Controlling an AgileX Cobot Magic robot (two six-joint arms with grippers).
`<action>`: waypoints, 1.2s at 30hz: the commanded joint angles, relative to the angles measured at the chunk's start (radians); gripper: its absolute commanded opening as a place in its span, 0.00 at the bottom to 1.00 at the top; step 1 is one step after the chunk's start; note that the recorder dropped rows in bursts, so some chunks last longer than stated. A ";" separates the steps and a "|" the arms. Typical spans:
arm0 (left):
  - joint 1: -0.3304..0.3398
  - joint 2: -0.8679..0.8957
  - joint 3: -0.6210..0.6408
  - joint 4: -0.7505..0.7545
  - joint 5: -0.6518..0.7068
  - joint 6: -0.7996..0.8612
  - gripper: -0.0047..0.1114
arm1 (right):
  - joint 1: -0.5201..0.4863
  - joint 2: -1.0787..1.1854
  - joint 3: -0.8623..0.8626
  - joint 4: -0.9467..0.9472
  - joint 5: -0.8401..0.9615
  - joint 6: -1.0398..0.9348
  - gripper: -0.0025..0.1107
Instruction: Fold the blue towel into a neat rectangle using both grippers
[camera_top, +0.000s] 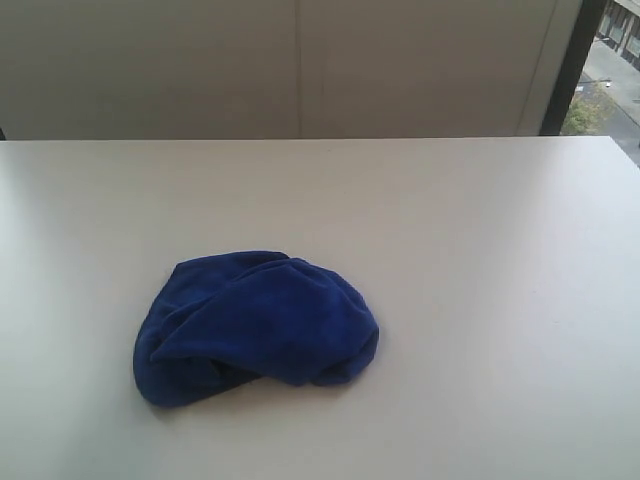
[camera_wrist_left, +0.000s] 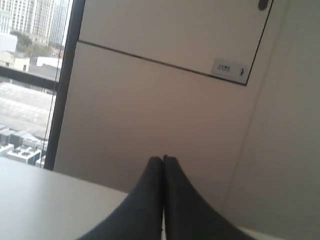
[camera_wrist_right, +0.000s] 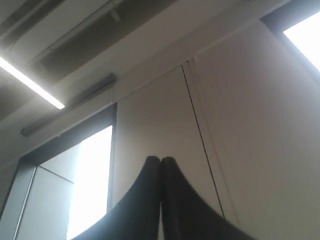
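**A:** What fills most of the scene?

**B:** A pale counter (camera_top: 480, 230). It runs the full width of the exterior view. A light panelled wall (camera_top: 300, 60) stands behind its far edge, and there is a strip of window (camera_top: 608, 60) at the upper right.

**A:** And where is the blue towel?

**B:** The blue towel (camera_top: 258, 325) lies on the counter, left of the middle and toward the near edge. It is bunched into a rounded heap with rumpled folds. A dark tuck runs along its near side, and none of its edges lies straight.

**A:** What about the left arm?

**B:** In the left wrist view the left fingers (camera_wrist_left: 145, 200) are black and clenched together tip to tip, with nothing between them. They point at the wall, with a corner of the counter beneath them.

**A:** And the right?

**B:** The right fingers (camera_wrist_right: 142, 200) are also pressed flush against each other and grip nothing. They tilt upward toward wall panels and a bright ceiling light strip (camera_wrist_right: 30, 82).

**A:** Anything smaller?

**B:** A little white sign (camera_wrist_left: 229, 68) on the wall in the left wrist view. Its print is too small to read.
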 joint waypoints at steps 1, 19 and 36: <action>0.003 0.108 -0.085 0.018 -0.089 -0.010 0.04 | -0.005 -0.002 0.000 0.001 -0.033 0.035 0.02; 0.003 0.733 -0.540 0.688 0.296 -0.309 0.04 | -0.005 0.282 -0.337 0.360 1.031 -0.259 0.02; -0.282 1.020 -0.612 0.855 0.624 -0.317 0.04 | 0.028 1.081 -0.894 0.691 1.913 -1.063 0.02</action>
